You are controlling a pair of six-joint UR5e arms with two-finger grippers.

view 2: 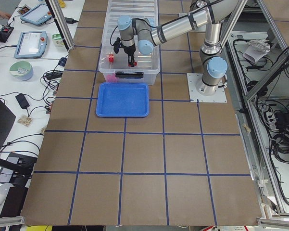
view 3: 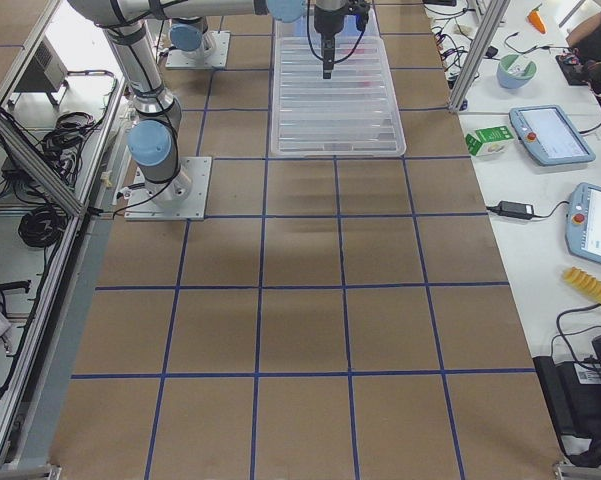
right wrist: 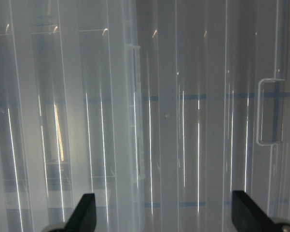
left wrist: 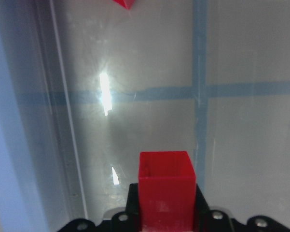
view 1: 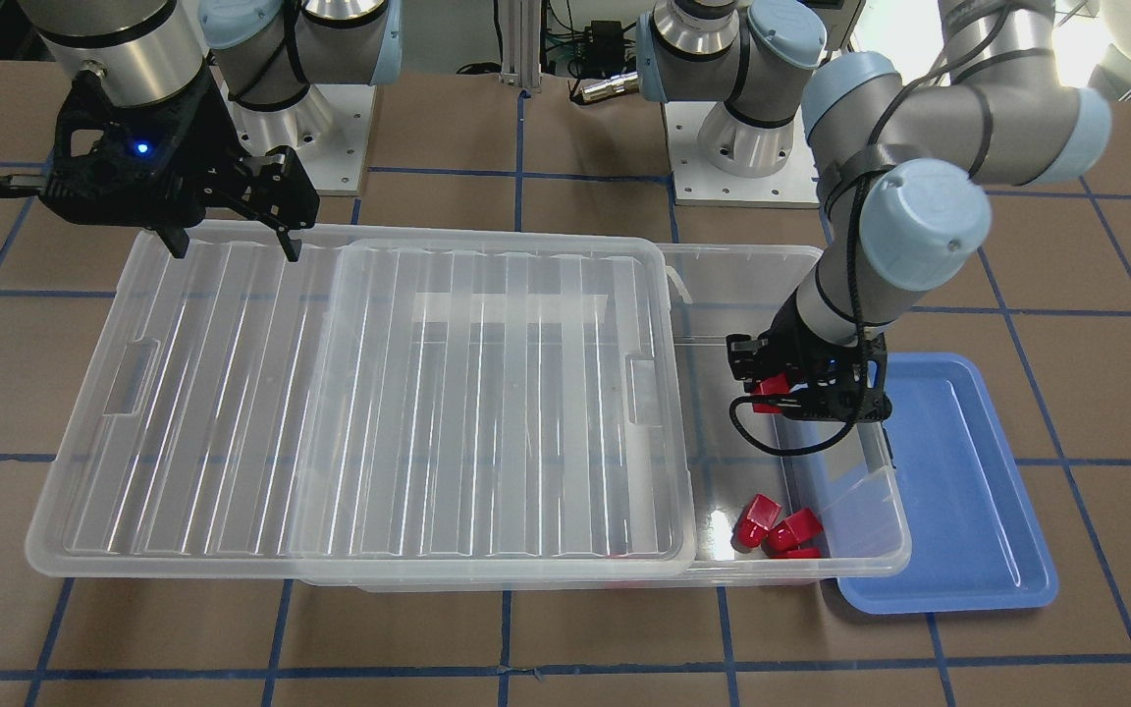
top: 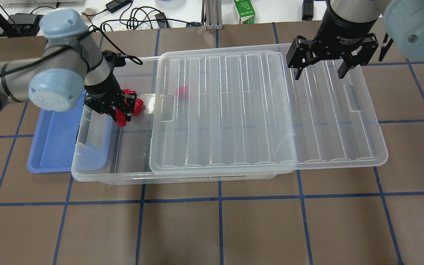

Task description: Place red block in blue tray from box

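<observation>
One red block (left wrist: 164, 188) — clasped in left jaws over box (top: 98, 177) (lid (top: 234, 110) offset), right jaws spread

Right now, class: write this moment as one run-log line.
left gripper: shut on red block, over box | right gripper: open, above lid | tray: no block

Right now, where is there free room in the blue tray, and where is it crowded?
The blue tray floor is bare from the box wall to its outer rim. Crowded: the box's open end, where loose red blocks lie near the left end effector.
</observation>
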